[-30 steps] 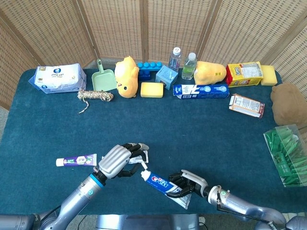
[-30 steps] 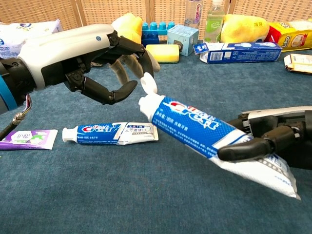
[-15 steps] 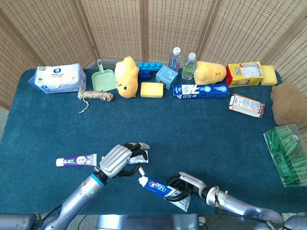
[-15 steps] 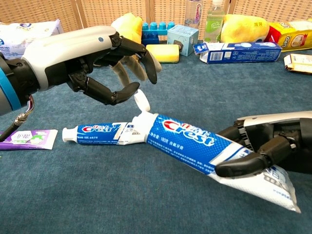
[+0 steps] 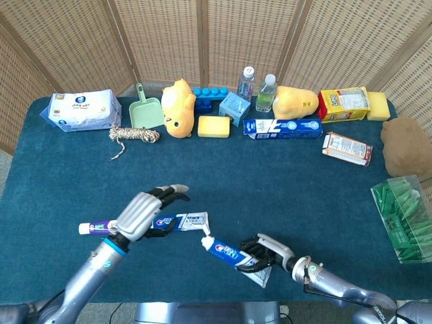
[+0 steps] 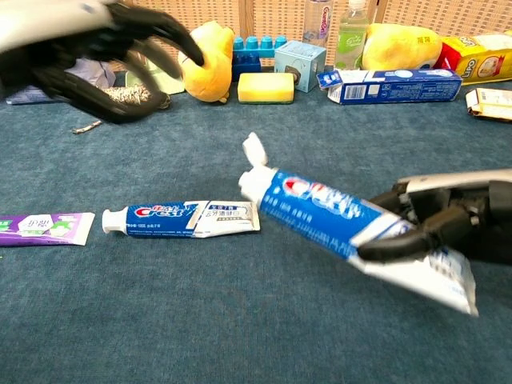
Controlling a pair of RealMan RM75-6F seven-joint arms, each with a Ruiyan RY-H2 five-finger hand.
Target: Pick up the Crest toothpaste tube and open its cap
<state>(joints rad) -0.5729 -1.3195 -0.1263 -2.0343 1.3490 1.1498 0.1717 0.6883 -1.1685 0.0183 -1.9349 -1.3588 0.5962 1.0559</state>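
My right hand (image 5: 266,251) (image 6: 448,224) grips the blue Crest toothpaste tube (image 5: 229,254) (image 6: 320,205) near its flat tail and holds it off the table, nozzle pointing left. Its white cap (image 5: 205,231) (image 6: 254,149) stands tipped up at the nozzle end and looks flipped open. Well to the left of the cap is my left hand (image 5: 145,210) (image 6: 88,44), blurred in the chest view, with its fingers spread and holding nothing. A second Crest tube (image 5: 183,221) (image 6: 180,218) lies flat on the blue cloth between the hands.
A purple tube (image 5: 104,227) (image 6: 44,228) lies at the left. Along the back stand a wipes pack (image 5: 82,110), green scoop (image 5: 145,111), yellow plush (image 5: 177,106), sponge (image 5: 214,126), bottles (image 5: 266,92) and toothpaste box (image 5: 282,127). A green box (image 5: 401,216) sits at the right edge.
My left hand has pulled away from the cap, moving left and up. The right hand has shifted the tube's nozzle end slightly right and turned it slightly.
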